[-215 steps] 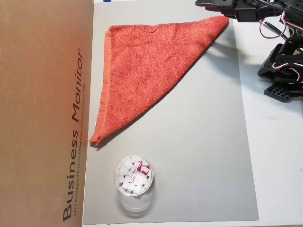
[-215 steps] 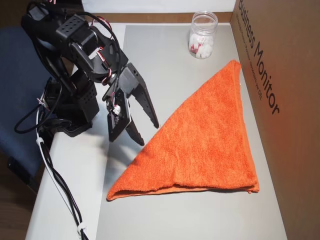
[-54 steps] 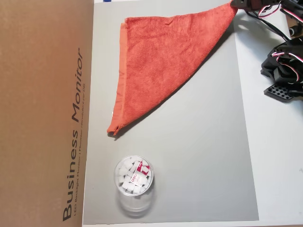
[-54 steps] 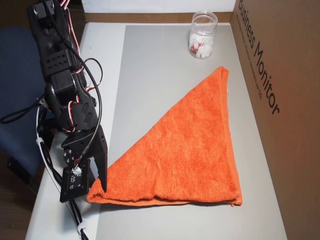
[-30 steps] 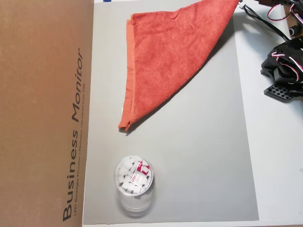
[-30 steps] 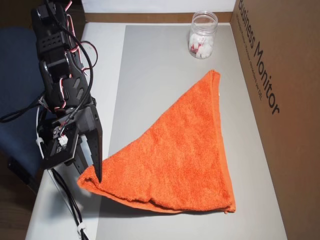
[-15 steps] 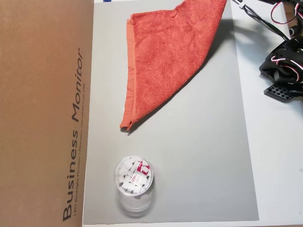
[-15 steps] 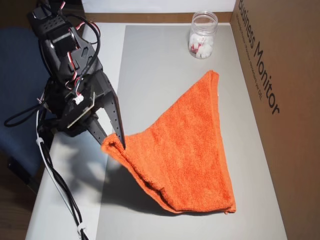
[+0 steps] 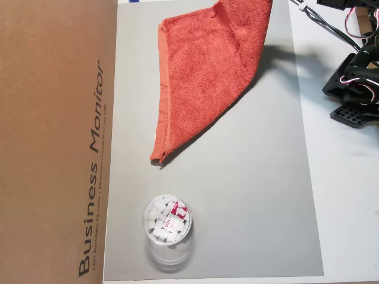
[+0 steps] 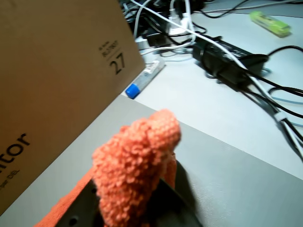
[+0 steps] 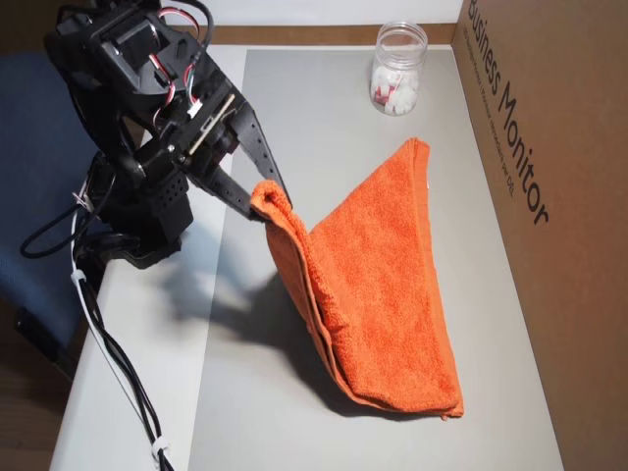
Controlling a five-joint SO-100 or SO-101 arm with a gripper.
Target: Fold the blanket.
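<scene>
The blanket is an orange-red terry towel folded into a triangle on the grey mat. My gripper is shut on one corner and holds it well above the mat, so the cloth hangs from it in a steep sheet. The long hemmed edge and the far tip still rest on the mat near the box. In the wrist view the pinched corner bulges up between the dark fingers of the gripper. The gripper itself is out of the overhead view that shows the box on the left.
A tall brown cardboard box borders the mat beside the blanket. A clear plastic cup with white pieces stands on the mat's far end. The arm base sits off the mat. A blue-capped marker, cables and a black adapter lie beyond the mat.
The gripper has risen and swung toward the cup end with the corner in it. The lifted flap has drawn in from flat to a steep hanging sheet; the hemmed edge slid a little away from the box.
</scene>
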